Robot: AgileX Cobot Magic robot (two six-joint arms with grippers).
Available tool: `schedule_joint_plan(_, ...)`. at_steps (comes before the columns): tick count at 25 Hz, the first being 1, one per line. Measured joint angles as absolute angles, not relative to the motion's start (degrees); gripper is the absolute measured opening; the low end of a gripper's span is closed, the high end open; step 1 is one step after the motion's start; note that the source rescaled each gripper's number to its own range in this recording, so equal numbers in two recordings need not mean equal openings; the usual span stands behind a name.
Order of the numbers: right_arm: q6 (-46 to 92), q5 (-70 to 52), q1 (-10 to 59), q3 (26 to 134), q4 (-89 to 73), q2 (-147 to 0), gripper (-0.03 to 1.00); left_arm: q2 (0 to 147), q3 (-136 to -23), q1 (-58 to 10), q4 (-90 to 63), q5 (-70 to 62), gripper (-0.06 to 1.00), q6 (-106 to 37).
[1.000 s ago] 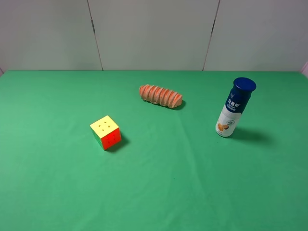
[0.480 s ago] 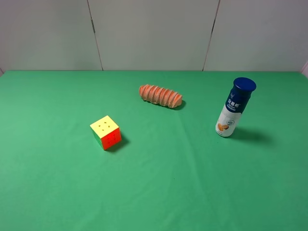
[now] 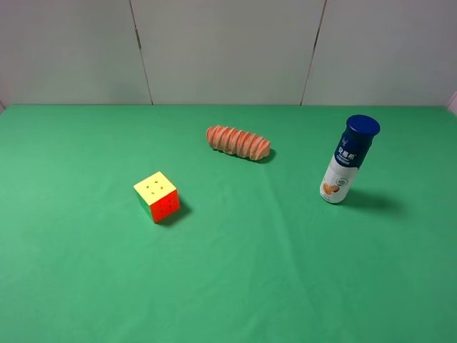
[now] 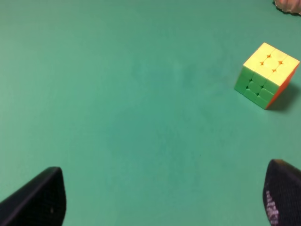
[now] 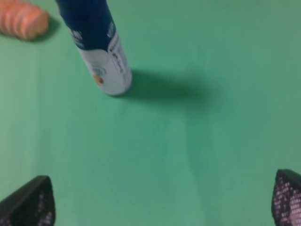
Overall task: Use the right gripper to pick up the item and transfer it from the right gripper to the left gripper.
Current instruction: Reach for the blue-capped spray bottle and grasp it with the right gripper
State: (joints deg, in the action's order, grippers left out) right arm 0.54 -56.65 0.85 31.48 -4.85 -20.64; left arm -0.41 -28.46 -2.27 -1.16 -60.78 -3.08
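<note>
The item, a small white bottle (image 3: 347, 161) with a dark blue cap and orange print, stands upright on the green table at the right. It also shows in the right wrist view (image 5: 99, 52), well ahead of my right gripper (image 5: 162, 202). That gripper is open and empty; only its two black fingertips (image 5: 29, 202) show at the picture's edge. My left gripper (image 4: 162, 197) is open and empty above bare green cloth, with only its fingertips (image 4: 40, 200) in view. Neither gripper shows in the exterior high view.
A colourful puzzle cube (image 3: 157, 196) sits left of centre, also in the left wrist view (image 4: 265, 75). A ridged orange bread-like roll (image 3: 238, 142) lies at the back centre; its end shows in the right wrist view (image 5: 21, 20). A grey wall (image 3: 228, 50) stands behind the table.
</note>
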Motion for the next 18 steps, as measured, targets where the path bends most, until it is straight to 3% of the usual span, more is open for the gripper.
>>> schedule_joint_plan(9, 2.8, -58.6, 2.2, 50.5, -4.3, -56.0, 1.00, -0.4, -28.5, -2.3, -1.1, -60.8, 0.70, -3.1)
schedule_joint_plan(18, 2.8, -63.4, 6.9, 67.8, -4.5, -79.6, 1.00, -0.4, -28.5, -2.3, -1.1, -60.8, 0.70, -3.1)
